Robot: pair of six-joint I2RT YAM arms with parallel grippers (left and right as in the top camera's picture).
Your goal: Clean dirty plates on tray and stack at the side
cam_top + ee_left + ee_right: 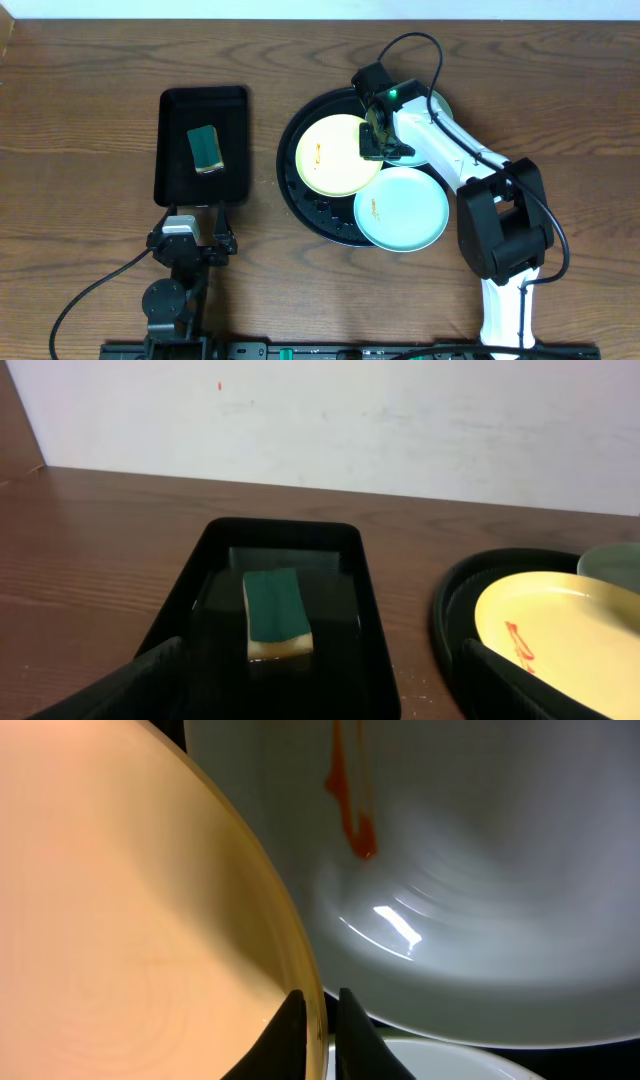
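While the left gripper hangs spread wide at the near end of the rectangular black tray, holding nothing, with the green-topped sponge lying ahead of it, the right gripper is narrowed to a slit on the right rim of the pale yellow plate, one fingertip on either side. The right arm reaches diagonally from the near right across the round black tray, where the yellow plate lies. It passes over a smeared mint-blue plate. A second mint-blue plate overhangs the round tray's near-right rim.
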